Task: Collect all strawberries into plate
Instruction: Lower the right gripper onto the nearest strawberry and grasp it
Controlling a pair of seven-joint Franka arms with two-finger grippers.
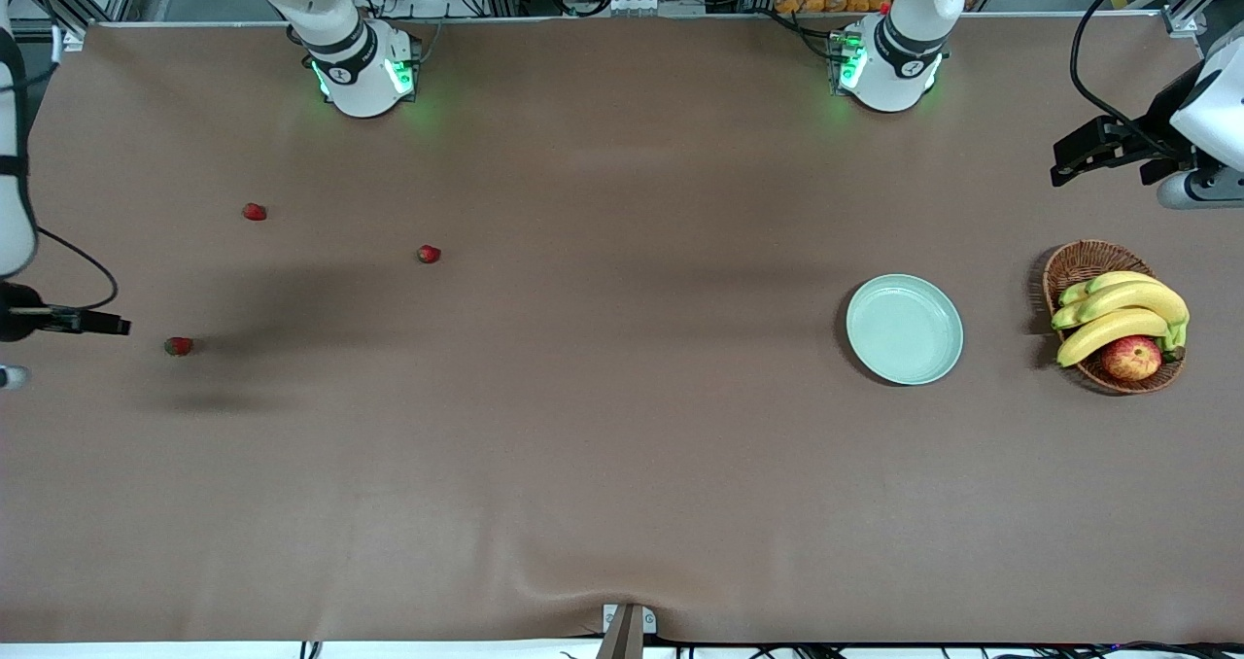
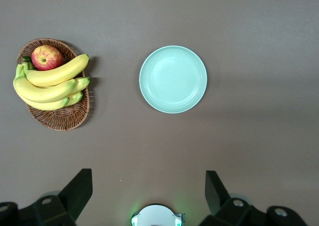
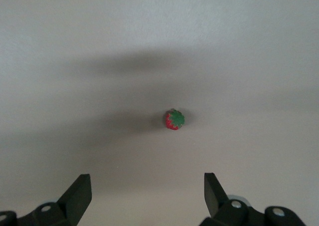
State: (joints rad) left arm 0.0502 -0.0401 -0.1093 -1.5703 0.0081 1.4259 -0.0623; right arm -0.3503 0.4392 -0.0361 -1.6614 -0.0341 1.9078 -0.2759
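Jaws of the right gripper (image 3: 144,198) are being held spread, high above one strawberry (image 3: 174,119), far from the plate (image 1: 904,329).

The brown table (image 1: 622,445) carried three strawberries (image 1: 179,346) (image 1: 255,212) (image 1: 429,254) near the right gripper (image 3: 144,196), while a plate (image 1: 904,329) and basket (image 1: 1079,265) lay near the left gripper (image 2: 149,196).

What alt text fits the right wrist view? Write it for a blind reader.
A single strawberry, green cap up, lies on the bare brown table, ahead of the right gripper, whose two dark fingers stand wide open and hold nothing.
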